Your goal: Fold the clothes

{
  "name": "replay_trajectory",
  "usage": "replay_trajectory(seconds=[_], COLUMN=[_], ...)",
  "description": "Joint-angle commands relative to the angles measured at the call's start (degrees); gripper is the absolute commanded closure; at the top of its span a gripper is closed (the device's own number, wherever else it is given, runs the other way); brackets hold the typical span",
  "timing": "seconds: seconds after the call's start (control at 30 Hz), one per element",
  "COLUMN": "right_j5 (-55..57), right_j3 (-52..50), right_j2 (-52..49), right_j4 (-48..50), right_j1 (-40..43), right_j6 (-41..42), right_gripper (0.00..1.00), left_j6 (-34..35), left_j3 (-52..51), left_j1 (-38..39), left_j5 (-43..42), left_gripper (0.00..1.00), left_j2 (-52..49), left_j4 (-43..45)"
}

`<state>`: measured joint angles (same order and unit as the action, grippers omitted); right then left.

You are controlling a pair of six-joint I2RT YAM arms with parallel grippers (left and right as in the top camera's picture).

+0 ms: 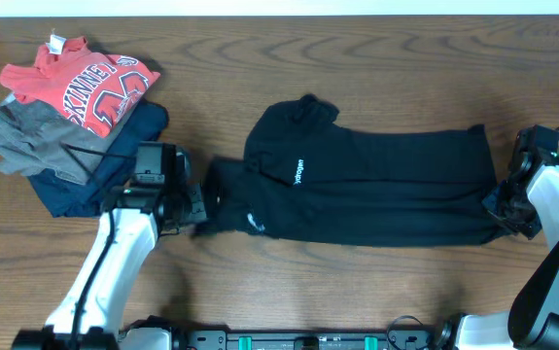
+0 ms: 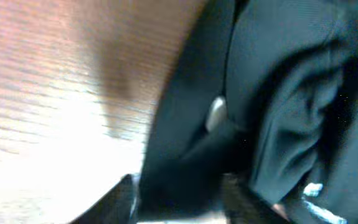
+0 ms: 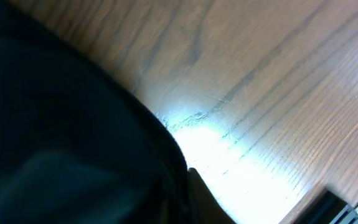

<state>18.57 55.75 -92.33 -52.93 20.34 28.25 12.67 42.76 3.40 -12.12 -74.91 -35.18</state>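
The black long-sleeved garment (image 1: 376, 185) lies across the middle of the table in a long band, with its small white logo (image 1: 296, 172) facing up. My left gripper (image 1: 199, 206) is at its left end. In the left wrist view the black fabric (image 2: 291, 93) fills the gap between the fingers of that gripper (image 2: 179, 199), which is half open. My right gripper (image 1: 506, 209) is at the garment's right end. In the right wrist view the fabric (image 3: 54, 137) covers one finger of the gripper (image 3: 179, 186), which grips the edge low on the table.
A pile of other clothes sits at the back left: a red shirt with white lettering (image 1: 85, 83), a grey garment (image 1: 31, 131) and a navy one (image 1: 114, 165), close to my left arm. The wooden table (image 1: 376, 68) reaches past both ends of the garment.
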Motion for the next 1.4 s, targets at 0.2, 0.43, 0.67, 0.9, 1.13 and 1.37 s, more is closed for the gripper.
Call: replay_trajectory(seconds=[0.2, 0.43, 0.67, 0.9, 1.13, 1.37], right_j5=[0.39, -8.09, -10.71, -11.56, -11.56, -11.56], right_j3=[0.09, 1.70, 1.90, 1.88, 1.88, 1.88], right_j2=[0.52, 2.05, 6.58, 7.80, 7.80, 7.80], right_j4=[-2.36, -1.33, -0.72, -0.07, -0.24, -0.24], right_j1=[0.70, 0.63, 0.59, 0.59, 0.59, 0.59], right_j6=[0.85, -3.93, -7.13, -7.37, -7.37, -7.37], right_gripper=[0.20, 0.21, 0.20, 0.19, 0.19, 0.18], left_j6=[-0.44, -0.63, -0.57, 1.53, 1.60, 1.57], left_j3=[-0.31, -0.33, -0.33, -0.33, -0.33, 0.04], left_j1=[0.17, 5.33, 13.03, 16.39, 18.34, 18.16], left_j5=[-11.28, -14.84, -14.21, -15.96, -18.99, -19.02], left_gripper=[0.39, 0.38, 0.35, 0.34, 0.40, 0.72], left_j2=[5.57, 4.81, 0.24, -9.51, -13.94, -12.17], left_j4=[-4.44, -2.21, 2.40, 9.79, 14.34, 14.32])
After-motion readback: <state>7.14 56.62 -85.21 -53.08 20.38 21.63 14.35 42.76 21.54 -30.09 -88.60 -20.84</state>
